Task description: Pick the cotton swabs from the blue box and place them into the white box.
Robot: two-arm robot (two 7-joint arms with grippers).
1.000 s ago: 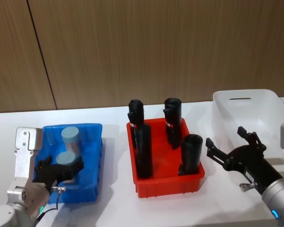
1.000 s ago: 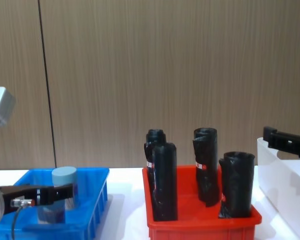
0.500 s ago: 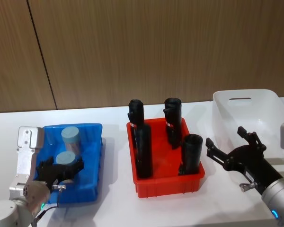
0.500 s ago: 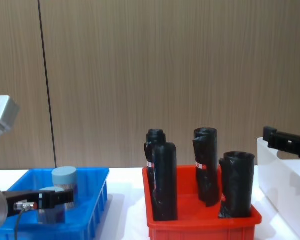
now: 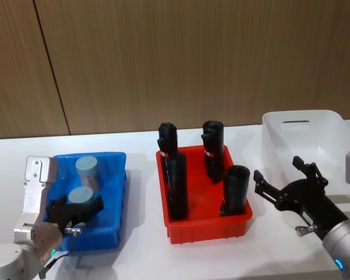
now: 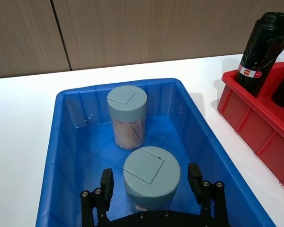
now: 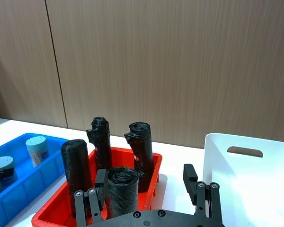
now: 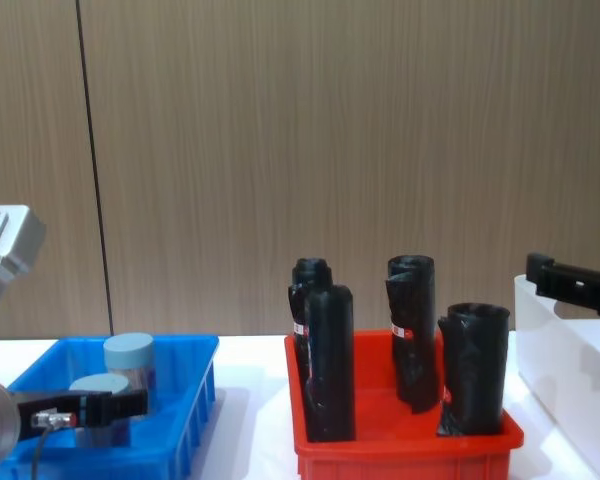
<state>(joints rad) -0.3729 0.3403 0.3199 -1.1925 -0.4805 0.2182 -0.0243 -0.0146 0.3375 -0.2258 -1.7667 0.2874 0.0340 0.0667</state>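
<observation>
Wall (image 5: 192, 58): brown wood-grain panels with a dark vertical seam, behind the work area.

Table (image 5: 140, 251): flat, smooth, white.

White box (image 5: 315, 146): translucent white plastic, rectangular with rounded corners and a slot handle cut near the far rim. It stands at the right end of the table.

Red bin (image 5: 210, 230): glossy red plastic with ribbed sides, in the middle. It holds four black rolls (image 5: 177, 186), all upright, tall, cylindrical and wrapped in crinkled film.

Blue box (image 5: 99, 239): shallow bright blue plastic with ribbed sides, at the left end, well apart from the white box.

Right gripper (image 5: 275, 167): black, with jointed fingers spread apart and holding nothing. It sits above the table between the red bin and the white box.

Left gripper (image 6: 150, 179): black, low inside the near end of the blue box. Its jaws are apart, one finger either side of the near tub, with a narrow gap visible on each side.

Cotton swabs (image 5: 86, 168): in two small clear round tubs with flat grey-blue lids, both upright in the blue box. The far tub (image 6: 127, 101) stands toward the back, and its swab sticks show through the wall. The near tub (image 6: 151, 172) stands just in front of it.
</observation>
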